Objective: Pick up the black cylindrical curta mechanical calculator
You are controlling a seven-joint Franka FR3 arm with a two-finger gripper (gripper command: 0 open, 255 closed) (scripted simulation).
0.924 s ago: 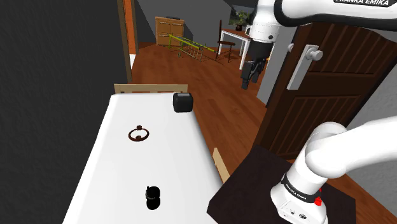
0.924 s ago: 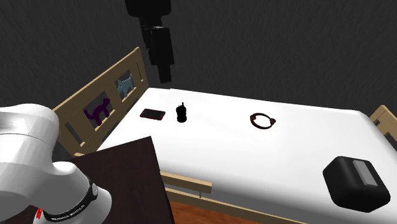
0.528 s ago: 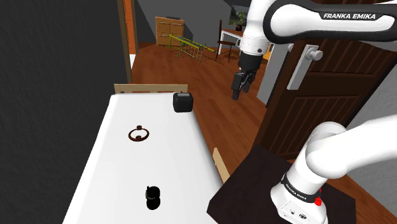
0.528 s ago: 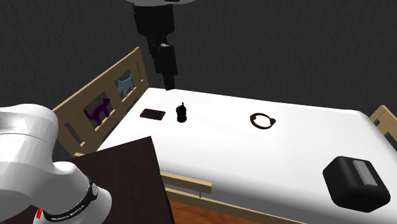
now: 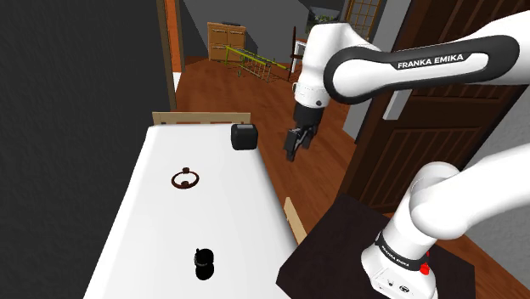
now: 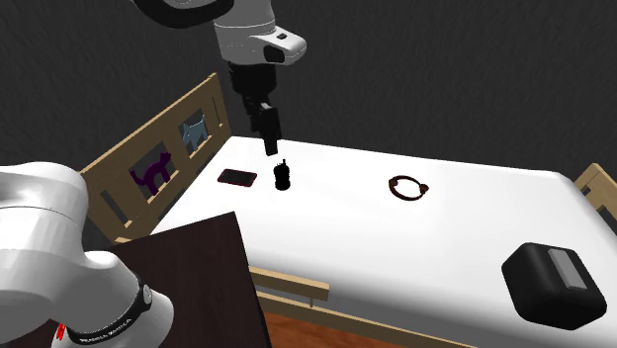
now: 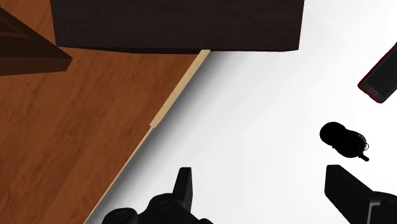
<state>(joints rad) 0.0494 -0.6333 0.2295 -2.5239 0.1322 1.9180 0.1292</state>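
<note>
Come down lower and swung nearer the white bed since a moment ago: black end effector at the tip of the white arm; hanging in the air, touching nothing; fingers standing wide apart in the wrist view, so released, with nothing gripped

Small black calculator standing upright on the bed, near the end by the slatted wooden board; well below the end effector in the second exterior view; in the wrist view, lying just past the tip of one finger, not between the two, not touched

Just beside the calculator, a flat black thing with a red rim, lying flat on the bed; farther along the bed, a brown ring, well apart from the calculator; at the far end in the shoulder view, a black box near the bed's corner

Dark stand right by the side of the bed, under the arm's base; brown wood floor next to the bed; dark brown door behind the arm in the shoulder view
</note>
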